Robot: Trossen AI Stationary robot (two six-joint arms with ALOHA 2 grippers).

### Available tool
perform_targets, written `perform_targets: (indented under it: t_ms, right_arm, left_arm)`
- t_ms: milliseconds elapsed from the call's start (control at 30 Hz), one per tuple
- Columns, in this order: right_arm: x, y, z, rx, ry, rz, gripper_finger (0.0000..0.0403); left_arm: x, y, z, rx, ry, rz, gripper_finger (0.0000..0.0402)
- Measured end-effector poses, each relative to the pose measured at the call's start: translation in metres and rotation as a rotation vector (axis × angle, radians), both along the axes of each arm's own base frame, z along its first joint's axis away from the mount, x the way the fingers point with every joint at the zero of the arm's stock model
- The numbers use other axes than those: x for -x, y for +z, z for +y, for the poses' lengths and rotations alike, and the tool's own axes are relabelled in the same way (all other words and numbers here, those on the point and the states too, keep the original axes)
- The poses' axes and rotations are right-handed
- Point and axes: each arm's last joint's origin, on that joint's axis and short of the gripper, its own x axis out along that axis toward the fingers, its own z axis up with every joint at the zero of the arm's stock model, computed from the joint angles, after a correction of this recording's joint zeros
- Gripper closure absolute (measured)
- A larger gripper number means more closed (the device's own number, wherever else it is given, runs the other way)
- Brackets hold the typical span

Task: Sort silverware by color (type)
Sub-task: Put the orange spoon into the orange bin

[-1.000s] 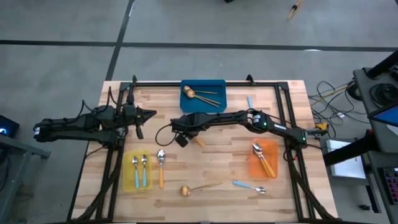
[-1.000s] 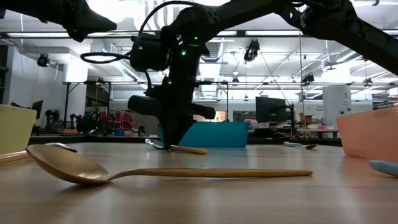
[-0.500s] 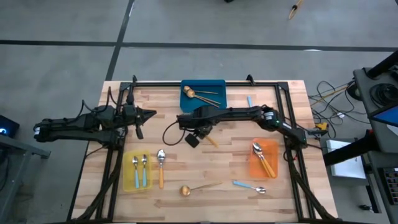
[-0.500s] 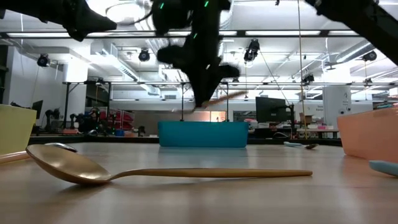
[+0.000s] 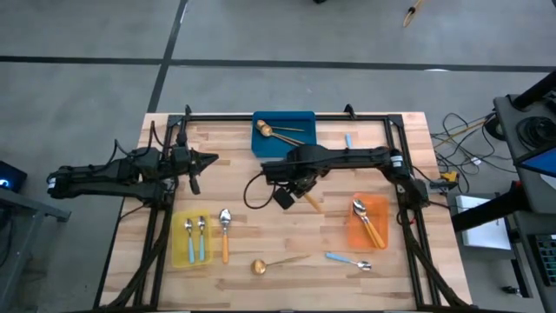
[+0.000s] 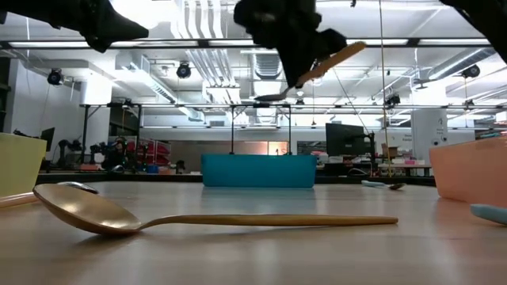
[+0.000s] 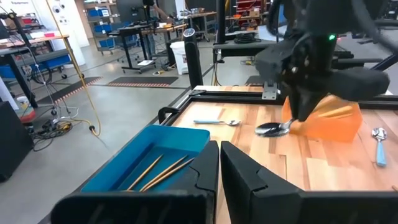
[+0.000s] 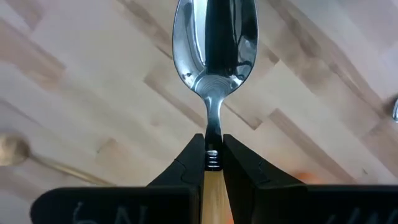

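We have an orange-handled spoon [image 8: 214,74] pinched in the right tool [image 8: 213,160], which is closed on the neck where the steel stem meets the orange handle, bowl pointing forward and handle running back between the fingers. In the low view the spoon [image 6: 321,70] rides well above the surface [image 5: 261,226], tilted, with its handle angled upward. We judge it light and rigid, and the polished steel is probably slick, so a grip at the ribbed collar or on the plastic handle seems safer than one on the bowl or thin stem; held this close to the bowl, the long handle could swing if the pinch loosens. From above, the right tool [image 5: 287,189] hangs over the middle of the surface, between the blue bin [image 5: 284,123] and the orange bin [image 5: 354,233], where two more orange-handled spoons already lie. A gold spoon [image 5: 276,262] waits near the front edge. The left tool [image 7: 219,163] is closed on nothing and parked at the left side.
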Motion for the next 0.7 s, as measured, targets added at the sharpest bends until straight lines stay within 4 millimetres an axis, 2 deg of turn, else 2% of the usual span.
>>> perform_targets:
  t_ms: [133,300,700]
  right_arm:
    - [0.014,0.011,0.006,0.001,0.001,-0.011,0.0375]
    - [0.040,0.007,0.007,0.008,-0.070,0.048,0.0375]
    - [0.137,-0.006,0.017,-0.001,-0.364,0.167,0.0375]
  left_arm:
    - [0.000,0.000,0.000,0.002,0.000,-0.005,0.0402]
    - [0.000,0.000,0.000,0.002,0.000,-0.005,0.0402]
    - [0.000,0.001,0.000,0.002,0.000,-0.007,0.0402]
